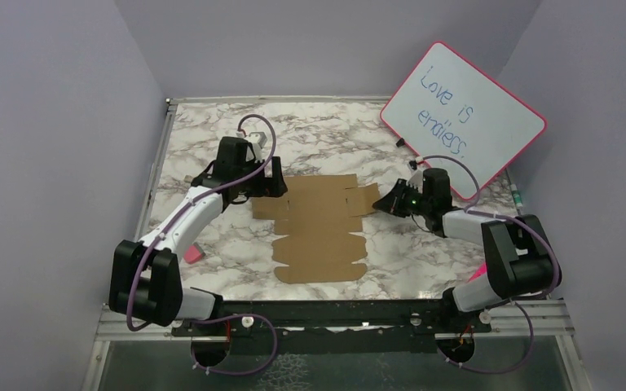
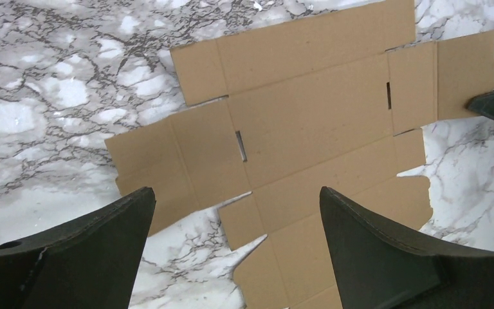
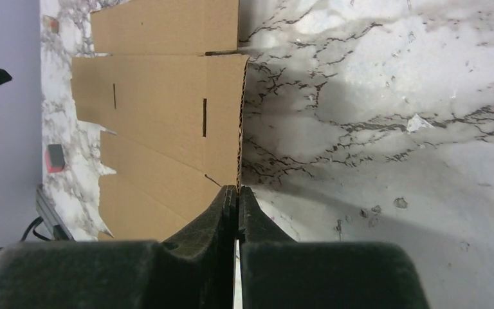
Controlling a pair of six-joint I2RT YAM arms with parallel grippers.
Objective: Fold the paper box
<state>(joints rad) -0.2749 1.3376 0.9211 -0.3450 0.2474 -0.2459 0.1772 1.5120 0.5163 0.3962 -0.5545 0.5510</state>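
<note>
Far left, at 8 o'clock of the marble table (image 1: 212, 134): a small pink block (image 1: 193, 254), well apart from the work. Next, the left gripper (image 2: 237, 194), spread wide, holding nothing, poised above the 9 o'clock flap of the paper box (image 1: 319, 228). Mid-table, lying flat and unfolded: a brown die-cut sheet with flaps, notches and two short slots. At its 3 o'clock flap, the right gripper (image 3: 238, 190), pinched tight on the cardboard's outer edge, with that flap seemingly raised a little off the marble. Further right, at 2 o'clock, a pink-rimmed whiteboard (image 1: 463, 114) leaning against the wall.

Probably light and fairly stiff, being corrugated. Likely to bend cleanly only along the scored creases, and to slide on the smooth marble if pushed from one side alone. Easy to kink or crush with a hard pinch in mid-panel. Best taken by a flap's outer edge, as on the right. Worth pinning or gripping the 9 o'clock flap likewise, to stop the sheet skating while raising a side.
</note>
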